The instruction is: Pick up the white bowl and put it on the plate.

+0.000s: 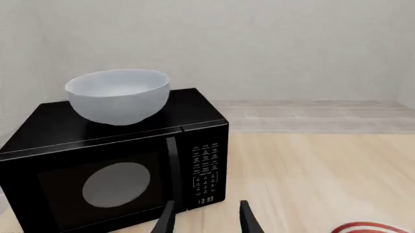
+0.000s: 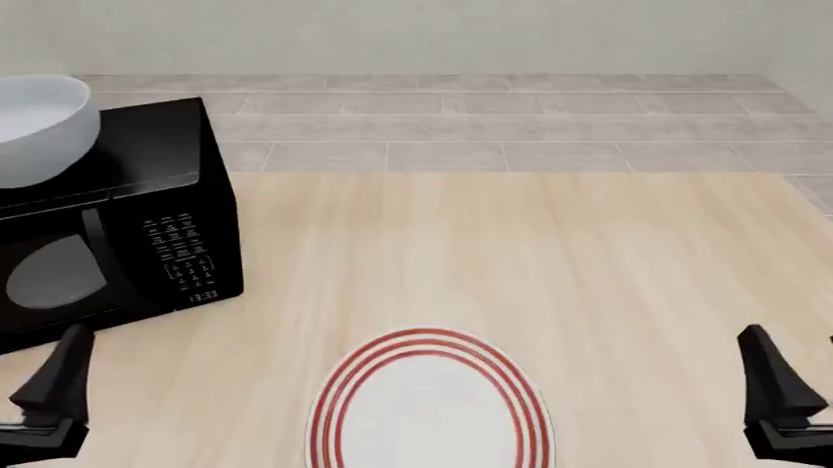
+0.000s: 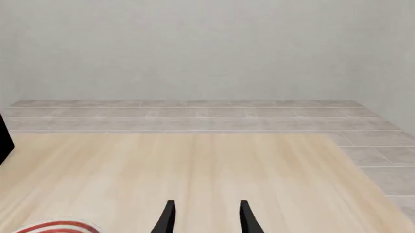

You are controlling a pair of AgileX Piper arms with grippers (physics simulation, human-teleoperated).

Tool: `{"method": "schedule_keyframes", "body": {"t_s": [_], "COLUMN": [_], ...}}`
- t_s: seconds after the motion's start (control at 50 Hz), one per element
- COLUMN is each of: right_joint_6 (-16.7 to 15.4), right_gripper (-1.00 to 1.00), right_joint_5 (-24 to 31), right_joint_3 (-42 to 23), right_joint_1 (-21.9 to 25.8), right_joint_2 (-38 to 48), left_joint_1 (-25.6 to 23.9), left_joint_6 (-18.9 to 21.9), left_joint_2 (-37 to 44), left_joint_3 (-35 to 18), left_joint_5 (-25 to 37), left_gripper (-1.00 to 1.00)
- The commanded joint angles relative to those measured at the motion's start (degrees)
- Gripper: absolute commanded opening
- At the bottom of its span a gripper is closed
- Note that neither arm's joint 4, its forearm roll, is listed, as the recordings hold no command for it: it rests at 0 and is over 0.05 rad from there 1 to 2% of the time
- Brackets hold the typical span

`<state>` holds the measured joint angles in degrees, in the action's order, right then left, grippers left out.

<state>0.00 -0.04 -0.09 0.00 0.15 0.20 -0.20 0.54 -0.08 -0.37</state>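
A simulated kitchen-style setting is shown, rendered rather than photographed. A domestic character is indicated by a black microwave oven (image 2: 117,224) with keypad and clock display, placed at the left of the front view on a pale wood-grain tabletop (image 2: 521,253). Tableware is present: a white bowl (image 2: 39,132) is seated on top of the microwave, and a red-ringed plate (image 2: 430,409) is laid on the tabletop at lower centre. Beyond the tabletop, a floor (image 2: 521,117) of grey-beige tiles is seen, bounded by a plain pale wall (image 3: 207,48). Flat, uniform surfaces confirm the synthetic origin.
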Motion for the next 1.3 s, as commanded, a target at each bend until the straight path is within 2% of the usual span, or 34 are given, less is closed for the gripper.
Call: {"method": "schedule_keyframes", "body": {"t_s": [0.02,0.22,0.28,0.54,0.62,0.66,0.7,0.74,0.76,0.78,0.8,0.84,0.9,0.92,0.94,0.98,1.02,1.04,1.06,1.1,1.12,1.14,1.18,1.22,1.26,1.3], "right_joint_6": [0.0,0.0,0.01,0.01,0.01,0.01,0.0,0.0,0.0,0.0,0.01,0.01,0.01,0.01,0.0,0.0,0.01,0.01,0.0,0.0,0.0,0.0,0.01,0.0,0.0,-0.01], "right_gripper": [1.0,1.0,1.0,1.0,1.0,1.0,1.0,1.0,1.0,1.0,1.0,1.0,1.0,1.0,1.0,1.0,1.0,1.0,1.0,1.0,1.0,1.0,1.0,1.0,1.0,1.0], "right_joint_5": [-0.15,-0.3,-0.35,-0.35,-0.35,-0.35,-0.35,-0.35,-0.35,-0.35,-0.35,-0.35,-0.35,-0.35,-0.35,-0.35,-0.35,-0.35,-0.35,-0.35,-0.35,-0.35,-0.35,-0.35,-0.35,-0.35], "right_joint_3": [-0.11,-0.1,-0.1,-0.1,-0.1,-0.1,-0.1,-0.1,-0.1,-0.1,-0.1,-0.1,-0.1,-0.1,-0.1,-0.1,-0.1,-0.1,-0.1,-0.1,-0.1,-0.1,-0.1,-0.1,-0.1,-0.1], "right_joint_1": [0.0,0.01,0.02,0.02,0.02,0.02,0.02,0.02,0.03,0.02,0.02,0.03,0.02,0.02,0.02,0.03,0.02,0.03,0.02,0.03,0.02,0.03,0.02,0.03,0.03,0.02], "right_joint_2": [0.32,0.46,0.51,0.52,0.51,0.52,0.51,0.49,0.49,0.51,0.51,0.5,0.5,0.51,0.52,0.5,0.5,0.52,0.51,0.49,0.52,0.51,0.52,0.51,0.51,0.51], "left_joint_1": [0.03,-0.27,-0.06,-0.35,1.79,2.32,2.54,1.38,1.38,1.4,1.85,3.62,4.6,4.39,4.84,3.71,6.44,5.01,5.75,4.5,2.7,2.48,4.24,4.19,4.41,4.11], "left_joint_6": [0.0,-0.45,0.55,0.76,-3.77,-1.62,0.71,0.45,0.45,5.27,6.66,5.42,9.99,9.65,10.9,14.09,16.59,17.56,18.53,20.85,20.58,22.69,24.45,28.83,29.8,30.29], "left_joint_2": [0.52,1.62,3.45,2.29,9.08,11.51,9.19,9.05,9.0,10.08,10.68,11.13,6.62,7.51,9.08,6.64,4.41,5.35,6.37,4.43,2.87,3.11,7.21,7.51,10.83,12.72], "left_joint_3": [-0.1,-0.21,0.01,-0.11,-0.55,-0.92,-3.38,-6.13,-6.16,-7.51,-8.43,-11.79,-14.95,-17.31,-18.34,-20.01,-21.84,-23.52,-24.58,-27.25,-29.21,-29.68,-31.37,-31.94,-33.59,-38.16], "left_joint_5": [0.0,-0.48,-1.88,-0.71,-5.83,-7.15,-2.12,1.92,2.0,3.61,4.64,7.9,12.66,14.66,15.29,17.85,19.45,21.33,22.36,25.16,26.84,27.51,28.51,29.02,30.89,33.95], "left_gripper": [1.0,1.0,1.0,1.0,1.0,1.0,1.0,1.0,1.0,1.0,1.0,1.0,1.0,1.0,1.0,1.0,1.0,1.0,1.0,1.0,1.0,1.0,1.0,1.0,1.0,1.0]}}
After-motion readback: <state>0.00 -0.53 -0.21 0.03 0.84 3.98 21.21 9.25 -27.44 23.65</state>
